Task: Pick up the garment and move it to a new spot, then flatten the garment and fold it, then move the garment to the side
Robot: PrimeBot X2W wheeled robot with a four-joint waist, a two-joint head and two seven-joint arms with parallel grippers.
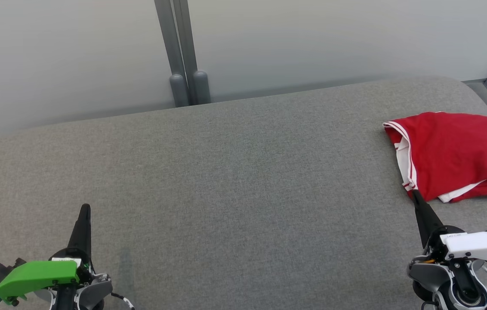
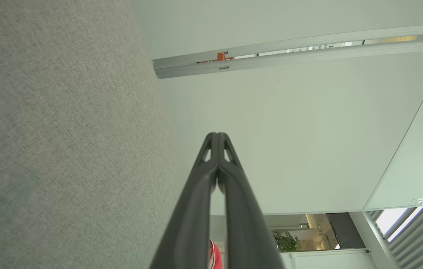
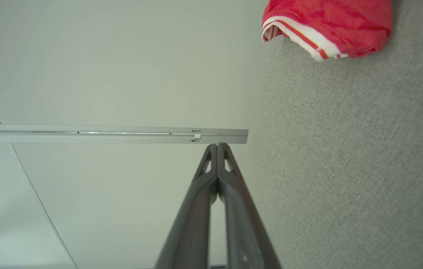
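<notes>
Lying near the right edge of the surface [image 1: 243, 181], toward its far right corner, the garment [image 1: 458, 150] is a red piece with white trim, doubled over into a compact, roughly rectangular stack with layered edges showing along its near side; the middle of the surface and its whole left half are bare grey cloth.

By that look the work seems close to its end: the folds appear made, and the garment sits off to the side as the last step asks; whether it counts as placed I can only judge, not confirm, and the near corner looks a little loose, with white lining peeking out.

The right tool [image 1: 415, 194] points up from the near right of the surface, its two dark fingers pressed fully together and gripping nothing; from the head its tip lines up with the garment's near left corner, but the right wrist view shows a stretch of grey cloth between tip and fabric, so the two are apart. The left tool [image 1: 84, 209] rises by the near left edge, likewise closed tight on nothing, well apart from the garment.

What may be left is little: perhaps a tidying nudge.
</notes>
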